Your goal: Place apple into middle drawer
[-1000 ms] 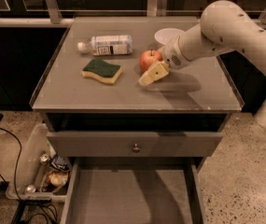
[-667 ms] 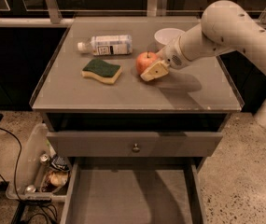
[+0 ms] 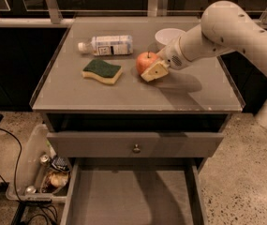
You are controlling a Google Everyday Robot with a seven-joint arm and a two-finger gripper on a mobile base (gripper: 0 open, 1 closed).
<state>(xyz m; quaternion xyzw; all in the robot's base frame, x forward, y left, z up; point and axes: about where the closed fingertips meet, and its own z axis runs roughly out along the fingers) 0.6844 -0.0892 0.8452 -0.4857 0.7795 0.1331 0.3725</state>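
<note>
Red with a yellowish patch, the apple [image 3: 144, 62] sits on the grey tabletop [image 3: 123, 95], right of centre. We see a round body with no marked long axis; its short stem points upward. Touching its right, lower side is the gripper [image 3: 154, 70], a cream-coloured piece tilted down toward the table. The gripper is closing on the fruit. The white arm [image 3: 226, 27] reaches in from the right edge, crossing above the table's right half.

Just behind the apple and partly hidden by the arm stands a white bowl [image 3: 167, 34]. To the left lies a sponge [image 3: 102, 71], green face up over yellow. Behind it a plastic bottle [image 3: 106, 45] lies on its side, long axis left to right, cap at the left.

Below the tabletop we note a grey drawer front with a round knob [image 3: 136, 148]. Beneath that, the middle drawer [image 3: 128, 196] is pulled out toward us, well apart from the apple. A clear bin [image 3: 32, 161] of clutter rests on the floor at the left.
</note>
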